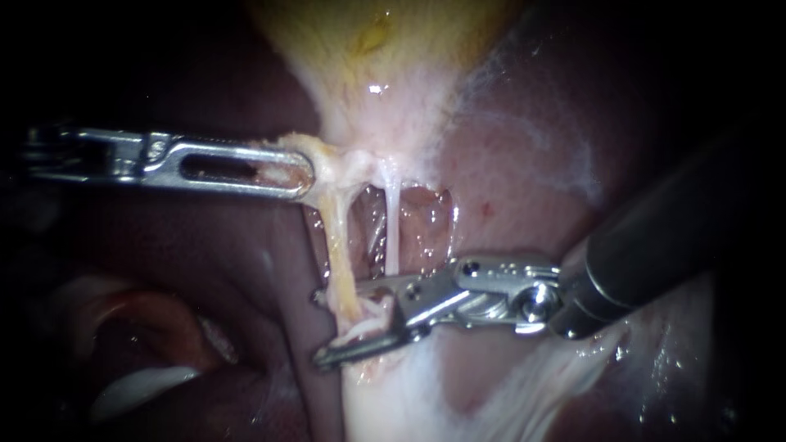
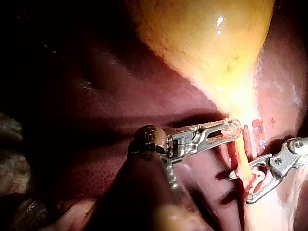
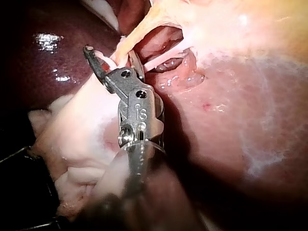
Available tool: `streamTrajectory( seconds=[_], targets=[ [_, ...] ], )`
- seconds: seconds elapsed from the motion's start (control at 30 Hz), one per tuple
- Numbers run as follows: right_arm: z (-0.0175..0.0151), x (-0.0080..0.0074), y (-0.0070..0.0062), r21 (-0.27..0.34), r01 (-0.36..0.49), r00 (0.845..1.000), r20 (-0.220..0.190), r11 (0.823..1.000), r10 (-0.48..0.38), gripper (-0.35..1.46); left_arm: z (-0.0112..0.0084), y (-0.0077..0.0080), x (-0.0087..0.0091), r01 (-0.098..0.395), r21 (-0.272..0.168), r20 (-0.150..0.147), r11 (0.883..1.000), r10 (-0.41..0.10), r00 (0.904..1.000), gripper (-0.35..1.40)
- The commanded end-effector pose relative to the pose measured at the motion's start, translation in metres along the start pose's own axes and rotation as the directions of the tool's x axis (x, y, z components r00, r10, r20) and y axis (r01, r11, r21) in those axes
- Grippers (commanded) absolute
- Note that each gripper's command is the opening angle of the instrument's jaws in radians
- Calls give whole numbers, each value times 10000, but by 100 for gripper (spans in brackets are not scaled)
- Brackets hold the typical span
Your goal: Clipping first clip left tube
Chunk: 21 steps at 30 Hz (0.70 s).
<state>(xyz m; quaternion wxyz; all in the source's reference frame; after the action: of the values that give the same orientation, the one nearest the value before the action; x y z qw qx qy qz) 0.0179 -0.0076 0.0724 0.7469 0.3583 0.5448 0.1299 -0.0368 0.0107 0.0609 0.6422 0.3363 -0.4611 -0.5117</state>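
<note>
The right instrument point(image 1: 321, 327) reaches in crosswise, its hand apart and straddling the lower end of the left tube point(image 1: 337, 245), which runs upright. The left instrument's point(image 1: 307, 174) hand is clamped on the gallbladder point(image 1: 385, 49) neck above.

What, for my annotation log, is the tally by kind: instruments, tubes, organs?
Instruments: 2 (left instrument, right instrument)
Tubes: 2 (left tube, right tube)
Organs: 2 (gallbladder, liver)
Total: 6
</note>
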Motion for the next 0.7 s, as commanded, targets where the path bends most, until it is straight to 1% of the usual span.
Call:
streamTrajectory(
  seconds=[0.03,0.37,0.47,0.53,0.57,0.63,0.67,0.7],
  targets=[
    [1,0,0,60,2,10000,-17,10000,-2,43,1,0,0,3,-3,0,10000,-3,10000,-35],
    [7,1,7,123,44,10000,-61,9999,-44,41,3,0,0,6,-14,10,10000,-6,10000,-35],
    [7,1,7,126,41,10000,-63,9999,-41,35,4,0,0,7,-17,13,10000,-7,10000,-35],
    [5,2,7,134,-83,9999,-68,9999,84,20,4,0,0,7,-42,32,10000,-7,10000,-35],
    [3,3,6,178,-261,9996,-96,9995,263,5,4,0,0,6,-42,32,10000,-6,10000,-35],
    [1,3,6,139,-569,9984,11,9983,569,-15,4,0,0,6,-42,32,10000,-6,10000,-35],
    [0,3,5,135,-575,9983,69,9983,574,-28,4,0,0,6,-42,32,10000,-6,10000,-35],
    [-2,3,5,134,-582,9982,158,9982,580,-35,4,0,0,6,-42,32,10000,-6,10000,-35]
  ],
)
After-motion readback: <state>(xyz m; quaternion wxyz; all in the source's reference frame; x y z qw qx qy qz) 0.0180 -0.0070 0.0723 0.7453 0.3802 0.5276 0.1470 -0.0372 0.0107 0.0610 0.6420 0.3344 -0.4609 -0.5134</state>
